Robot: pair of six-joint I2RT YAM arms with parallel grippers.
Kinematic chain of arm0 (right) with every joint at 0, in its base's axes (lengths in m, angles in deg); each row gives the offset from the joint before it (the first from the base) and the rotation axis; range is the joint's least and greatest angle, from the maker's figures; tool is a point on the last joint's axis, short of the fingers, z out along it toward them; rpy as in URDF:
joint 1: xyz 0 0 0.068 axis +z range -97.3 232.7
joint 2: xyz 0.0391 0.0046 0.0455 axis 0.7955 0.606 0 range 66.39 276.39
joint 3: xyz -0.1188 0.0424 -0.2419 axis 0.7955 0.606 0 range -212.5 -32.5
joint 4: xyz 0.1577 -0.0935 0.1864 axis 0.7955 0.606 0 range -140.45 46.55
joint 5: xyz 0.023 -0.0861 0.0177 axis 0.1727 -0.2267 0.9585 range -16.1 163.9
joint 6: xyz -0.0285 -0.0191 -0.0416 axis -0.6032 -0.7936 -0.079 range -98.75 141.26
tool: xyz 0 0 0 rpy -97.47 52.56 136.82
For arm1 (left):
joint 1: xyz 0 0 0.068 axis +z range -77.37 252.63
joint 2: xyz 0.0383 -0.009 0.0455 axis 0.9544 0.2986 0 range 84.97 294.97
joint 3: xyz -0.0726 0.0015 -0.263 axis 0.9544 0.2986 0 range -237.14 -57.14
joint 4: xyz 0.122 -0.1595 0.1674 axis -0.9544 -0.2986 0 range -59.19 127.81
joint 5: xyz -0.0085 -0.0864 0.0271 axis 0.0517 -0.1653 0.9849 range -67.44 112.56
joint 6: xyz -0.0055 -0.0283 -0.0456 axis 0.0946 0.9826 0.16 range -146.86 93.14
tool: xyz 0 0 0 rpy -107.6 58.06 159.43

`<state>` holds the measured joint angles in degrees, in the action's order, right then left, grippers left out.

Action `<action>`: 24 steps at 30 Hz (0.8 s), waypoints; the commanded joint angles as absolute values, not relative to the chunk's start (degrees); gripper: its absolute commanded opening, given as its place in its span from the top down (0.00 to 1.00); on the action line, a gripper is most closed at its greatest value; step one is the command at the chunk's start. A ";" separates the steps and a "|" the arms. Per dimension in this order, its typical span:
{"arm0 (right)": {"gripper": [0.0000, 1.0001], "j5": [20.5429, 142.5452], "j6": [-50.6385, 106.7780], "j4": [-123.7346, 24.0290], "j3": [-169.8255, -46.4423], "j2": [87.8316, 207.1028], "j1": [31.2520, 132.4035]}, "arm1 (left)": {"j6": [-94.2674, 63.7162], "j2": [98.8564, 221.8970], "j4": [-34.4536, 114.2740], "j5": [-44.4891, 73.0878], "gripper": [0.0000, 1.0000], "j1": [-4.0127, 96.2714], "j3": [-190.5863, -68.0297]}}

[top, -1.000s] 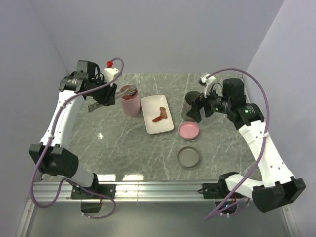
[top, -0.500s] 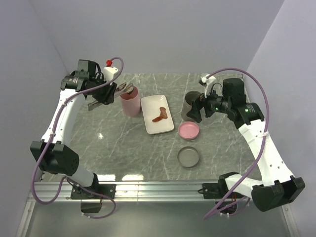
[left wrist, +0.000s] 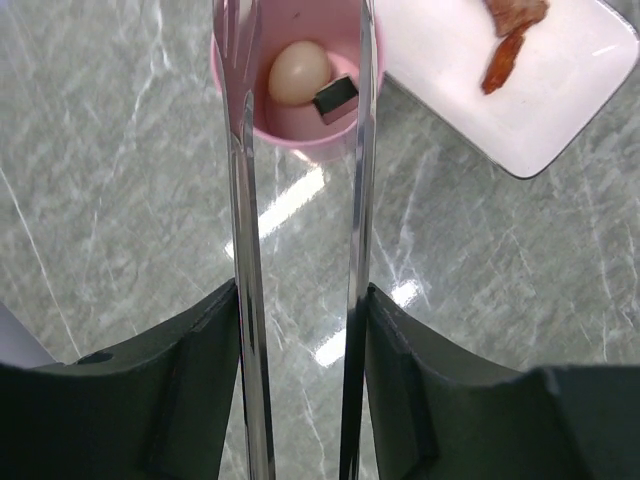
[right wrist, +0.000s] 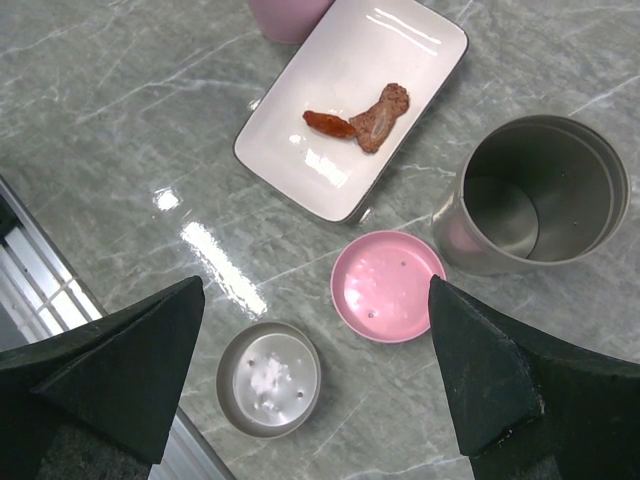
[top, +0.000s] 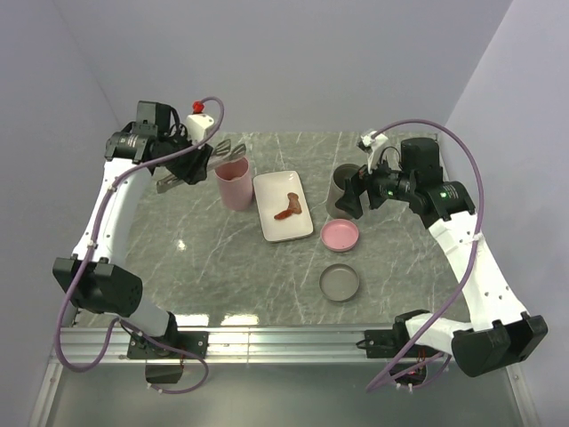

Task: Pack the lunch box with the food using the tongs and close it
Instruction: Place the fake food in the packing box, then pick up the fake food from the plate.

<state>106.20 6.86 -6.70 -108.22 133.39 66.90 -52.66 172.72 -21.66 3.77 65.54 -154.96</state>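
Observation:
My left gripper (left wrist: 302, 300) holds the silver tongs (left wrist: 243, 200), one slim arm against each finger. The tong tips stand apart over the pink cup (left wrist: 300, 147) of the lunch box, holding nothing. Inside the cup lie a pale cream ball (left wrist: 298, 72) and a small dark square piece (left wrist: 336, 97). A reddish-brown meat strip (right wrist: 365, 120) lies on the white plate (right wrist: 330, 150). My right gripper (right wrist: 315, 290) hangs open and empty by the steel cup. In the top view the left gripper (top: 197, 160) is left of the pink cup (top: 234, 182).
An empty steel cup (right wrist: 540, 200) stands right of the plate, close under my right gripper (top: 356, 197). The pink lid (top: 340, 235) and grey lid (top: 340, 282) lie flat in front of it. Walls close in the left, back and right sides.
My left gripper has drawn back and up with the tongs, whose tips have left the pink cup's mouth and spread wider. The right arm has barely moved.

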 commanded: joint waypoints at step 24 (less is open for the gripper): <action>0.00 117.05 18.44 -11.07 -115.03 136.52 52.97 | -62.45 177.34 -13.09 8.14 0.43 45.47 -140.99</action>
